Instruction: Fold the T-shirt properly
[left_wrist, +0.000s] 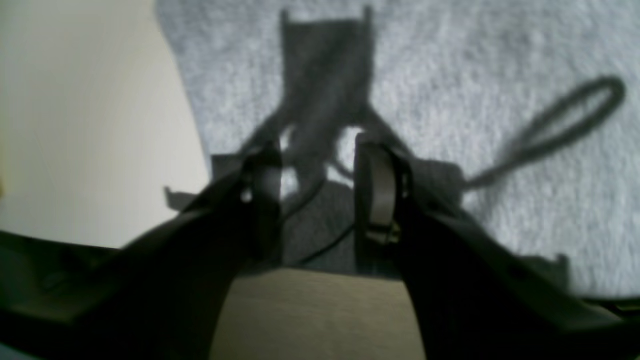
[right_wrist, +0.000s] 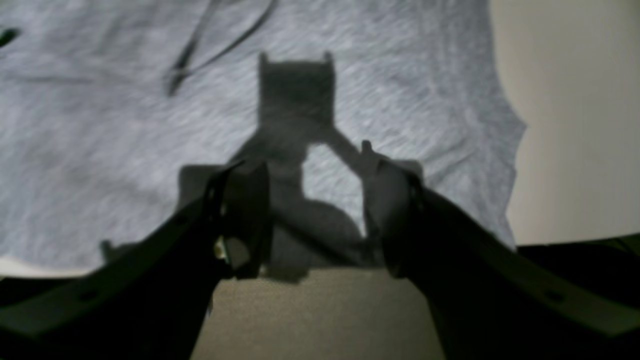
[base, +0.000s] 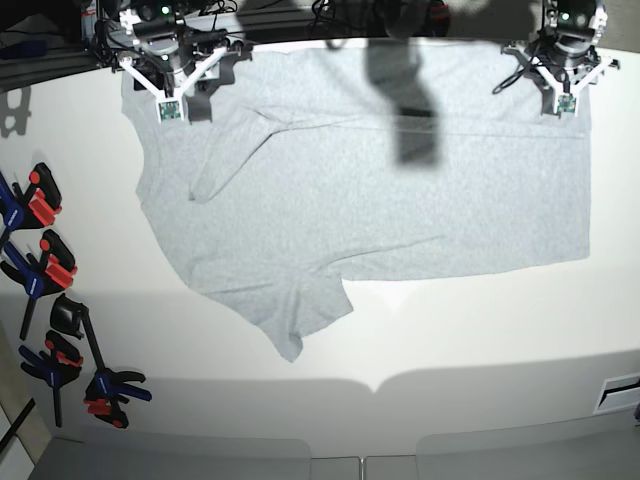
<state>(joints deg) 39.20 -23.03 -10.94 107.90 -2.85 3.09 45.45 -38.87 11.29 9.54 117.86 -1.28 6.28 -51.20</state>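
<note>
The light grey T-shirt (base: 400, 200) lies spread flat on the white table (base: 450, 340), plain side up, with no lettering showing. One sleeve (base: 300, 320) points toward the table's front. The other sleeve (base: 235, 150) lies folded onto the body. My right gripper (base: 180, 100) hovers open over the shirt's far left corner. In the right wrist view the gripper (right_wrist: 315, 200) is empty above the cloth (right_wrist: 125, 125). My left gripper (base: 567, 98) hovers open over the far right corner. In the left wrist view the gripper (left_wrist: 317, 170) is empty above the cloth (left_wrist: 500, 75).
Several spring clamps (base: 45, 270) with blue, black and red parts lie along the table's left edge. A dark shadow (base: 405, 100) falls across the shirt's far middle. Bare table shows beside the shirt edge in the left wrist view (left_wrist: 90, 125) and in the right wrist view (right_wrist: 575, 125).
</note>
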